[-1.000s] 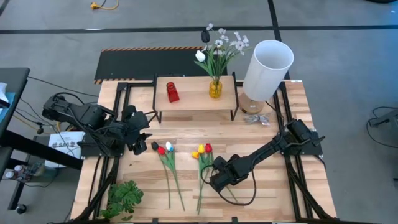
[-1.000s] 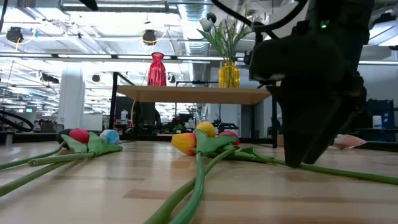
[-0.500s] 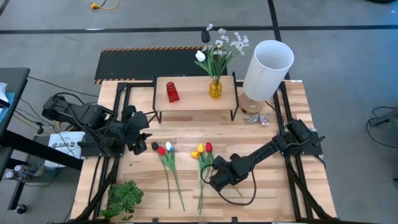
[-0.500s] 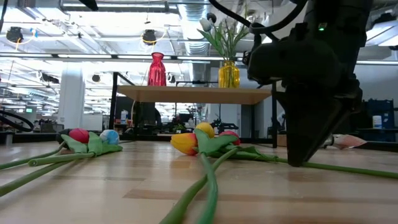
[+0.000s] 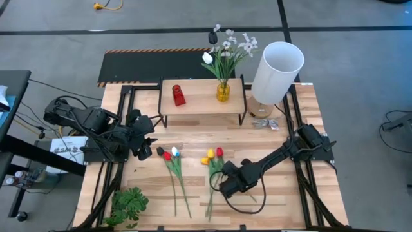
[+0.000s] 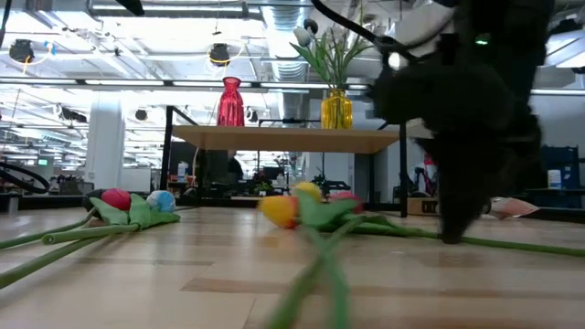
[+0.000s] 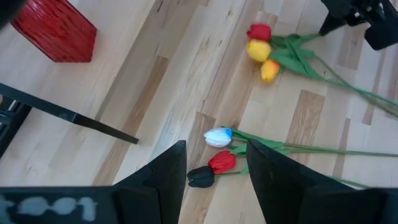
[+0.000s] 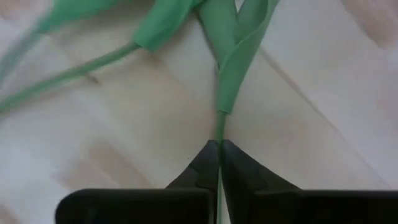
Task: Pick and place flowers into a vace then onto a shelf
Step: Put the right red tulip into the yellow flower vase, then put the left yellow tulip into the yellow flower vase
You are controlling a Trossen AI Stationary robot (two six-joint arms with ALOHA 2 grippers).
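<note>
Right gripper (image 5: pixel 222 182) low over the tabletop's middle, toward the front edge. Its jaws, seen apart a second ago, are now pinched together on a thin green stem (image 8: pixel 219 124) of the red-and-yellow tulip bunch (image 5: pixel 213 154); in the right wrist view the stem runs straight into the seam between the fingertips (image 8: pixel 208 163).

The bunch has been shifted slightly since half a second ago. In the low view its heads (image 6: pixel 294 206) are blurred, so motion is judged to be under way.

Left gripper (image 5: pixel 147 149) is parked near the left edge with jaws partly apart and nothing between them. Just beyond its fingers (image 7: pixel 165 177) lies the second bunch (image 5: pixel 168 154), with red, white and dark heads, untouched.

The shelf (image 5: pixel 203 95) stands near the rear edge, carrying a red vase (image 5: pixel 178 95) and a yellow vase (image 5: pixel 223 91) already filled with flowers (image 5: pixel 228 50).

Judgement: the grasp is made and a short drag along the table comes next. The hold is on a single thin stem, so the stem could slip or the other stems could drag along.
</note>
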